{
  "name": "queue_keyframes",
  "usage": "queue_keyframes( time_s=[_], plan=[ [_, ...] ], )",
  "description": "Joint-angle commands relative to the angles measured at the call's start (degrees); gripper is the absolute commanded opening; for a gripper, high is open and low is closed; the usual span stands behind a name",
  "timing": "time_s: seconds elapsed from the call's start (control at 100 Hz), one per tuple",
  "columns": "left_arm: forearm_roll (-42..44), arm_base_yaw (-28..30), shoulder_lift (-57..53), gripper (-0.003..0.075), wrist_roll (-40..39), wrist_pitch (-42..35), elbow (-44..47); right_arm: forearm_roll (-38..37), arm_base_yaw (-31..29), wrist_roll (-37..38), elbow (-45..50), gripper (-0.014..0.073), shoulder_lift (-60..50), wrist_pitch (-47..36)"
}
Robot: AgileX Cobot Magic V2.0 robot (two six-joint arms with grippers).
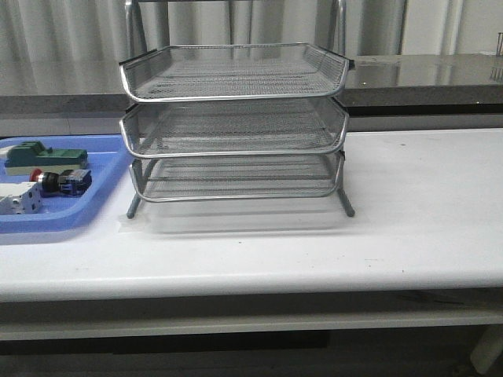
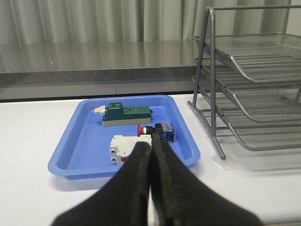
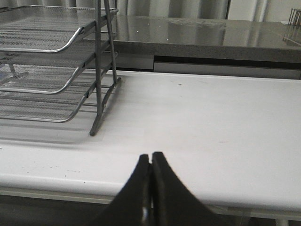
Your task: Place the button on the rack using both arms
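The button point(image 1: 61, 181) point(image 2: 156, 132), red-capped with a black-and-blue body, lies on its side in the blue tray point(image 1: 102, 169) point(image 2: 84, 136) left of the rack point(image 1: 234, 126) point(image 2: 244, 84) point(image 3: 51, 70). The rack is a silver wire-mesh stand of three tiers, all of them bare. My left gripper point(image 2: 150, 141) is shut and holds nothing, its tips short of the tray's near rim, lined up with the button. My right gripper point(image 3: 150, 155) is shut too, over the table's front edge to the right of the rack. Neither arm shows in the front view.
In the tray a green block point(image 1: 43, 155) point(image 2: 127, 114) lies behind the button and a white block point(image 1: 20, 198) point(image 2: 123, 148) lies in front of it. A grey counter point(image 1: 440, 75) runs behind the white table point(image 1: 409, 204).
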Motion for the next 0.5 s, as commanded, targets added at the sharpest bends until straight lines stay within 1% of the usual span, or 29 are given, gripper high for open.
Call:
queue_keyframes(
  time_s=[0.0, 0.14, 0.29, 0.39, 0.49],
  plan=[
    [-0.2, 0.1, -2.0, -0.002, -0.6, -4.4, 2.7, -0.1, -0.3, -0.5, -1.0, -0.0071, -1.1, -6.7],
    [-0.2, 0.1, -2.0, -0.002, -0.6, -4.4, 2.7, -0.1, -0.3, -0.5, -1.1, -0.0071, -1.1, -9.7],
    [-0.2, 0.1, -2.0, -0.002, -0.6, -4.4, 2.7, 1.3, -0.3, 0.0, -3.6, -0.0071, -0.7, -9.4],
    [-0.2, 0.1, -2.0, -0.002, -0.6, -4.4, 2.7, 3.2, -0.3, 0.0, -7.4, -0.0071, 0.8, -6.5],
    [-0.2, 0.1, -2.0, -0.002, -0.6, -4.4, 2.7, 3.6, -0.3, 0.0, -12.6, -0.0071, 4.2, -0.6]
  ],
)
